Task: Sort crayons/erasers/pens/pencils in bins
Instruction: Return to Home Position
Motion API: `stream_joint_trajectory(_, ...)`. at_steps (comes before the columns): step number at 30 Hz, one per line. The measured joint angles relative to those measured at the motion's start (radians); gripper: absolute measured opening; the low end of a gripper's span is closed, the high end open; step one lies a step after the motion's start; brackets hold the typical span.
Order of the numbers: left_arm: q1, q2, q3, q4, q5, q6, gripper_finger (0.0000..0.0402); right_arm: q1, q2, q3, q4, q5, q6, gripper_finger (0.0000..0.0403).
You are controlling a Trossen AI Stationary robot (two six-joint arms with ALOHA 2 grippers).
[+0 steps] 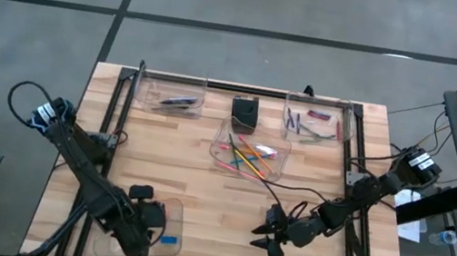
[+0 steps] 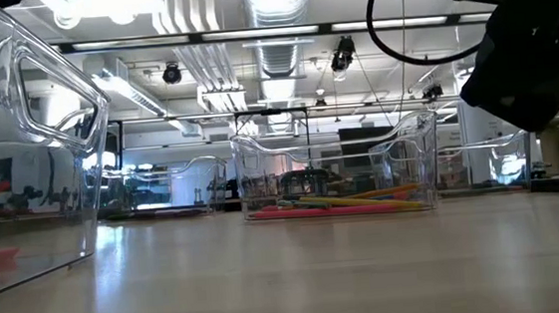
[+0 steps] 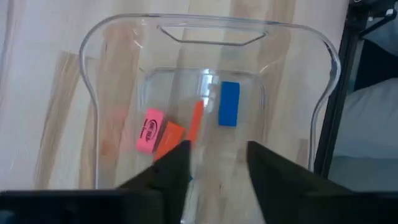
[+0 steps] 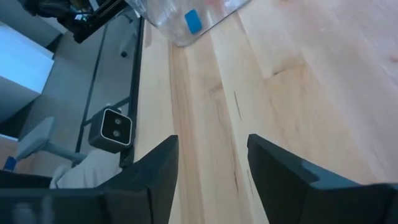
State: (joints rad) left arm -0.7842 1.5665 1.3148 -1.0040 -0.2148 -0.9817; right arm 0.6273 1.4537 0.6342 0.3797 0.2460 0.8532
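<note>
My left gripper hangs open, pointing down, above the near-left clear bin. In the left wrist view that bin's floor carries a blue eraser, a pink eraser, an orange eraser and a thin orange-red piece. Nothing sits between the fingers of the left gripper. My right gripper is open above bare wood at the near middle-right, also empty in the right wrist view. Pencils lie in the middle bin, a pen in the far-left bin, and crayons in the far-right bin.
A small black box stands between the two far bins. Black rails run along both table sides. Cables trail across the wood toward the right arm. In the low view the near-left bin wall looms close.
</note>
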Motion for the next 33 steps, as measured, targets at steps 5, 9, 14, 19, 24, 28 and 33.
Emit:
stream_joint_trajectory(5,0.019,-0.003,0.000,-0.001,0.025,0.030,0.0211,-0.001,-0.015,0.000,0.000,-0.004,-0.017,0.0175)
stream_joint_trajectory(9,0.019,-0.029,0.023,0.007,-0.025,0.124,0.0228,-0.006,-0.114,-0.001,-0.009,-0.041,-0.145,0.0168)
stream_joint_trajectory(14,0.034,-0.128,0.019,0.158,-0.219,0.358,0.0230,-0.008,-0.361,-0.001,-0.042,-0.015,-0.438,0.0166)
stream_joint_trajectory(19,0.120,-0.249,-0.031,0.423,-0.316,0.655,0.0230,-0.008,-0.638,0.000,-0.182,0.214,-0.724,0.0167)
stream_joint_trajectory(24,0.265,-0.357,-0.125,0.610,-0.289,0.825,0.0230,-0.010,-0.880,0.000,-0.415,0.496,-0.774,0.0166)
stream_joint_trajectory(28,0.375,-0.441,-0.207,0.745,-0.211,0.906,0.0230,-0.030,-1.036,-0.001,-0.512,0.442,-0.882,0.0163)
stream_joint_trajectory(33,0.466,-0.561,-0.318,0.941,-0.115,1.021,0.0216,-0.066,-1.153,-0.001,-0.499,0.350,-1.000,0.0162)
